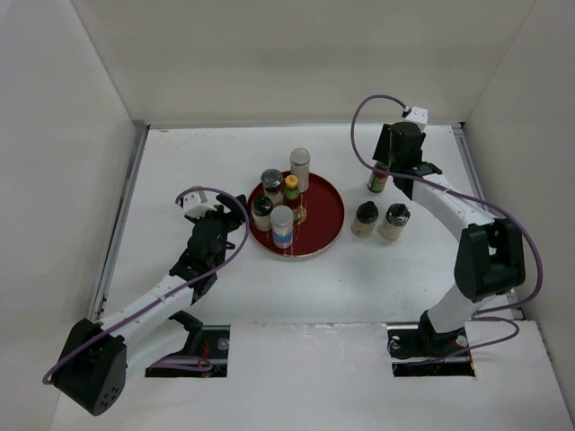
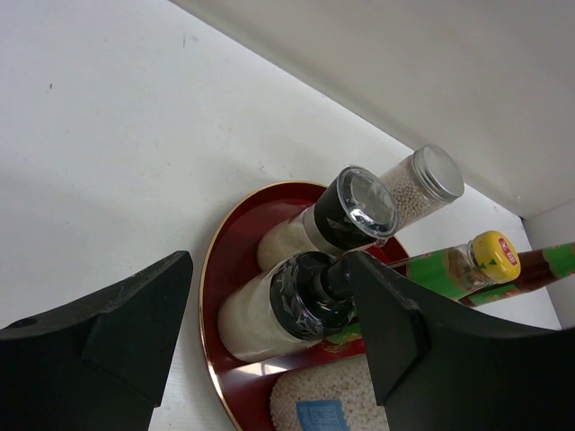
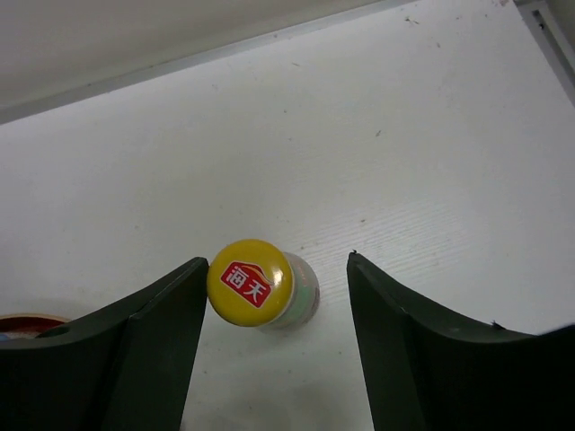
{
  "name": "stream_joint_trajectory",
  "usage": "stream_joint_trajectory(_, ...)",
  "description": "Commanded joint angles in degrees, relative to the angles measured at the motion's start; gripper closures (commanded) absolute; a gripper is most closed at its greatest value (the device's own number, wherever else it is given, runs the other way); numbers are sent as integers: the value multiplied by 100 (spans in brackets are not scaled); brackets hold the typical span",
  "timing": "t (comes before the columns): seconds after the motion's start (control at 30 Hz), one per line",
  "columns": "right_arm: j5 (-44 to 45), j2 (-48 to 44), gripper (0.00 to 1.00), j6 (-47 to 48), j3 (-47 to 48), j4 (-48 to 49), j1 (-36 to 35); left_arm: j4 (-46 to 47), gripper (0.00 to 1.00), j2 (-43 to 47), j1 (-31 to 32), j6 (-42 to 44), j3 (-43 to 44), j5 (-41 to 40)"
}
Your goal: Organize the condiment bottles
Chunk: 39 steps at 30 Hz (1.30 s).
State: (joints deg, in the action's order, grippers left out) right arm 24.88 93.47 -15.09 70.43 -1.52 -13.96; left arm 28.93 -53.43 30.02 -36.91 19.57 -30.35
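The right gripper (image 3: 277,268) is released, its matte black jaws on both sides of a slim bottle (image 3: 251,284) with a glossy round yellow cap, right of the round red tray (image 1: 329,214). The bottle's body is mostly hidden under the cap. The left gripper (image 2: 268,269) is released too, left of the tray.

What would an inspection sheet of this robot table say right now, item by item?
Surface: white table, with cut-outs at the arm bases.
Job's things: five condiment bottles stand on the red tray; two black-capped shakers stand on the table to its right; a yellow-capped sauce bottle stands upright on the table near the back wall.
Clutter: nothing seen.
Grippers: left gripper open, empty, at the tray's left edge; right gripper open, its fingers either side of the yellow-capped sauce bottle.
Cables: a purple cable loops along each arm; no snag seen.
Surroundings: white walls on three sides.
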Motion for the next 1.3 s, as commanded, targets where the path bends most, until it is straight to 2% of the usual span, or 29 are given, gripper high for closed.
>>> stream_joint_trajectory(0.0, -282, 66, 34, -117, 374, 82, 20, 280, 30, 26, -18, -54, 2, 55)
stream_joint_trajectory(0.3, 148, 180, 65, 50, 418, 134, -76, 280, 30, 25, -27, -71, -24, 90)
stream_joint_trajectory(0.43, 438, -196, 72, 182, 322, 415, -243, 280, 30, 17, -36, -71, 3, 91)
stream_joint_trajectory(0.63, 412, -1014, 73, 428, 190, 820, -673, 280, 30, 35, -36, -71, -6, 91)
stream_joint_trajectory(0.83, 316, -1270, 73, 437, 41, 934, -1437, 280, 30, 52, -36, -71, -6, 91)
stream_joint_trajectory(1.0, 61, -911, 72, 323, 67, 1153, -2018, 280, 30, 96, -36, -71, -32, 91)
stream_joint_trajectory(1.27, 87, -216, 73, 305, 427, 1365, -2326, 271, 30, 149, -53, -71, -50, 90)
